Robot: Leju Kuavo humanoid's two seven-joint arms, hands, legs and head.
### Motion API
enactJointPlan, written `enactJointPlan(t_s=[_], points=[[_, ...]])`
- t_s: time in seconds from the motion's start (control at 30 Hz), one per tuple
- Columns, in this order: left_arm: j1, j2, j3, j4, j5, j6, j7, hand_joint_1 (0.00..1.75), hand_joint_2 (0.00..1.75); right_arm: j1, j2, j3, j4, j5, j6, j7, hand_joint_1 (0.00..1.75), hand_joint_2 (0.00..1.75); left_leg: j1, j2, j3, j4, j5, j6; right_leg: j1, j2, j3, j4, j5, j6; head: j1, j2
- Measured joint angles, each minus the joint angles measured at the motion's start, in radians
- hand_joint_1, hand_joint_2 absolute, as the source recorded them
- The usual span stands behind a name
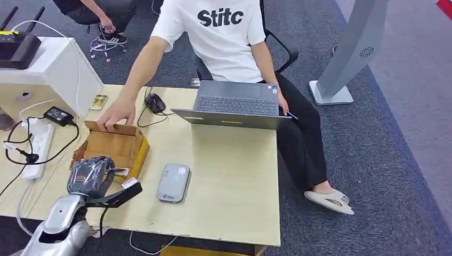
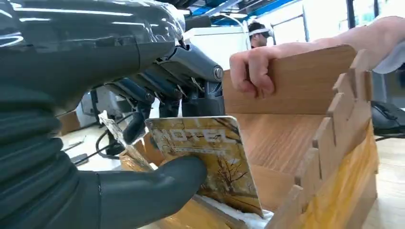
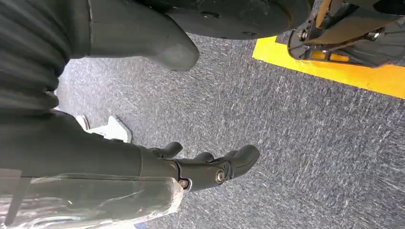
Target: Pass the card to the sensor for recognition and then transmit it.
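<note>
The robot's left hand point(image 1: 90, 176) sits over the near end of the open wooden box point(image 1: 113, 146) on the pale wooden table point(image 1: 229, 176). In the left wrist view the left hand point(image 2: 143, 119) pinches a yellow-brown printed hotel card point(image 2: 210, 157) between the thick grey thumb point(image 2: 157, 183) and the darker fingers point(image 2: 143, 88). The card is tilted, with its lower edge down inside the box near the notched side wall point(image 2: 334, 143). White material lies on the box floor under the card; what it is cannot be told.

A person's hand point(image 1: 116, 114) grips the far wall of the box; in the wrist view that hand point(image 2: 253, 67) curls over the top edge of the far wall.

The flat grey rounded-rectangle card sensor point(image 1: 174, 182) lies on the table just beside the box, on its right, apart from the left hand. A grey open laptop point(image 1: 234, 104) stands at the far edge of the table in front of the seated person in a white T-shirt point(image 1: 221, 37). A black computer mouse point(image 1: 155, 102) lies left of the laptop. A white power strip point(image 1: 40, 146) with black cables lies at the table's left side.

The right hand point(image 3: 191, 167) hangs over grey-blue carpet point(image 3: 286, 143), fingers slightly curled and spread, holding nothing. A yellow floor stripe point(image 3: 344, 76) runs nearby.
</note>
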Motion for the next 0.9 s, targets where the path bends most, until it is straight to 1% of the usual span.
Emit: enactJointPlan(t_s=[0.03, 0.17, 0.23, 0.27, 0.3, 0.33, 0.4, 0.7, 0.9], points=[[0.0, 0.0, 0.0, 0.0, 0.0, 0.0, 0.0, 1.48, 1.75, 0.0, 0.0, 0.0, 0.0, 0.0, 0.0, 0.0, 0.0, 1.75, 0.0, 0.0, 0.0, 0.0, 0.0, 0.0, 0.0, 0.0, 0.0, 0.0, 0.0, 0.0, 0.0, 0.0], [0.0, 0.001, 0.0, 0.0, 0.0, -0.003, 0.0, 1.52, 1.75, 0.0, 0.0, 0.0, 0.0, 0.0, 0.001, 0.0, 0.0, 1.75, 0.0, 0.0, 0.0, 0.0, 0.0, 0.0, 0.0, 0.0, 0.0, 0.0, 0.0, 0.0, 0.0, 0.0], [0.0, 0.002, 0.0, 0.0, 0.0, -0.003, 0.0, 1.61, 1.75, 0.0, 0.0, 0.0, 0.0, 0.0, 0.003, 0.0, 0.0, 1.75, 0.0, 0.0, 0.0, 0.0, 0.0, 0.0, 0.0, 0.0, 0.0, 0.0, 0.0, 0.0, 0.0, 0.0], [0.0, 0.005, 0.0, 0.0, 0.0, -0.003, 0.0, 1.62, 1.75, 0.0, 0.0, 0.0, 0.0, 0.0, 0.003, 0.0, 0.0, 1.75, 0.0, 0.0, 0.0, 0.0, 0.0, 0.0, 0.0, 0.0, 0.0, 0.0, 0.0, 0.0, 0.0, 0.0], [0.0, 0.008, -0.001, 0.0, 0.0, -0.002, 0.001, 1.71, 1.75, 0.0, 0.0, 0.0, 0.0, 0.0, 0.003, 0.0, 0.0, 1.75, 0.0, 0.0, 0.0, 0.0, 0.0, 0.0, 0.0, 0.0, 0.0, 0.0, 0.0, 0.0, 0.0, 0.0], [0.0, 0.01, -0.001, 0.0, 0.0, -0.001, 0.004, 1.75, 1.75, 0.0, 0.0, 0.0, 0.0, 0.0, 0.003, -0.001, 0.0, 1.75, 0.0, 0.0, 0.0, 0.0, 0.0, 0.0, 0.0, 0.0, 0.0, 0.0, 0.0, 0.0, 0.0, 0.0], [-0.001, 0.021, -0.001, -0.005, 0.003, 0.002, 0.006, 1.75, 1.75, 0.0, 0.0, 0.0, 0.0, 0.0, 0.002, -0.003, 0.0, 1.75, 0.0, 0.0, 0.0, 0.0, 0.0, 0.0, 0.0, 0.0, 0.0, 0.0, 0.0, 0.0, 0.0, 0.0], [-0.046, 0.122, 0.001, -0.118, 0.011, 0.001, 0.02, 1.75, 1.75, 0.003, 0.0, -0.006, 0.0, -0.009, -0.003, -0.013, 0.0, 1.75, 0.001, 0.0, 0.0, 0.0, 0.0, 0.0, 0.001, 0.0, -0.001, 0.0, 0.0, 0.0, 0.0, 0.0], [-0.119, 0.204, 0.021, -0.207, -0.004, -0.014, 0.042, 1.75, 1.75, 0.005, 0.0, -0.015, 0.0, -0.009, -0.003, -0.019, 0.0, 1.75, 0.001, 0.0, 0.0, 0.0, 0.0, 0.0, 0.001, 0.0, 0.0, 0.0, 0.0, -0.001, 0.0, 0.0]])
